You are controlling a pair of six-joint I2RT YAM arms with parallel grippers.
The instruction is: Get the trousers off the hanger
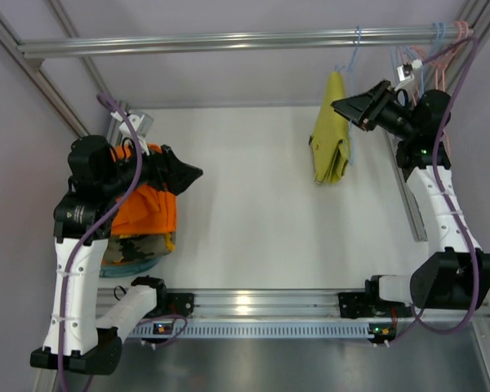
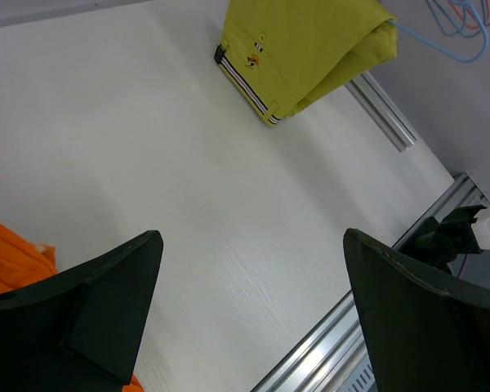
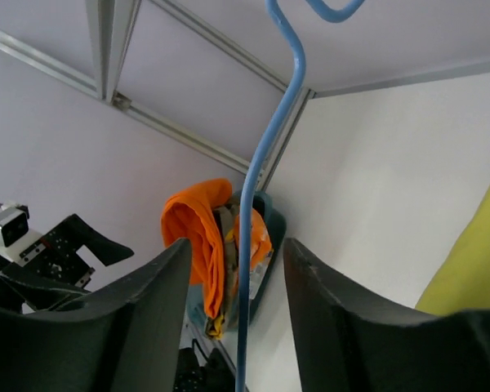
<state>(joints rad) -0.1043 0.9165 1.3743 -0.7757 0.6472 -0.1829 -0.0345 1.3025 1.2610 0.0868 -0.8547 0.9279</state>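
The mustard-yellow trousers (image 1: 331, 131) hang folded over the light-blue hanger (image 1: 354, 51), which is hooked on the top rail (image 1: 229, 39). They also show in the left wrist view (image 2: 306, 49) and at the right edge of the right wrist view (image 3: 474, 269). My right gripper (image 1: 343, 106) is closing just right of the trousers' top; in its wrist view the hanger's blue wire (image 3: 257, 196) runs between its fingers (image 3: 318, 286). My left gripper (image 1: 194, 173) is open and empty at the left, far from the trousers.
A teal basket (image 1: 139, 249) with a bright orange garment (image 1: 143, 208) sits at the left under my left arm. Pink and blue spare hangers (image 1: 441, 45) hang at the rail's right end. An aluminium rail (image 1: 408, 192) runs along the right side.
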